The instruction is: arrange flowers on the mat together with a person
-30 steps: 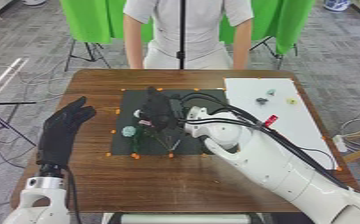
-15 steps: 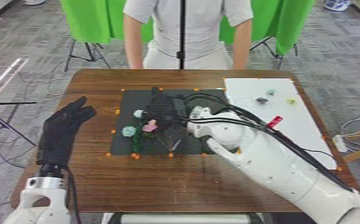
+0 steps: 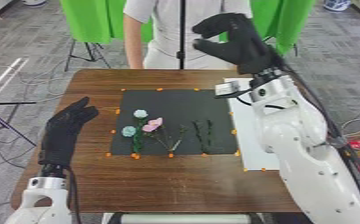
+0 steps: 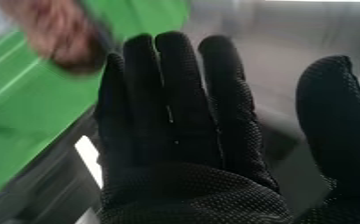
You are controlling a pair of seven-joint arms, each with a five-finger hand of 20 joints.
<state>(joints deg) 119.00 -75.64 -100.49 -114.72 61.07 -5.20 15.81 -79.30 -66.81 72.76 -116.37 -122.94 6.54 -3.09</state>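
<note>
1. Left hand (image 3: 66,126): beside the mat (image 3: 178,101), fingers loosely open.
2. On the mat, the pink flower (image 3: 153,124) lies beside the pale blue flower (image 3: 128,131) and white flower (image 3: 140,113). Likely light, petals crushable: pinch mid-stem. Stem crossings are unclear.
3. Right arm hides part of the white board (image 3: 262,157).
4. Right hand (image 3: 252,52): raised, fingers straight, empty.

No text, label, brand, number or sign can be read.
</note>
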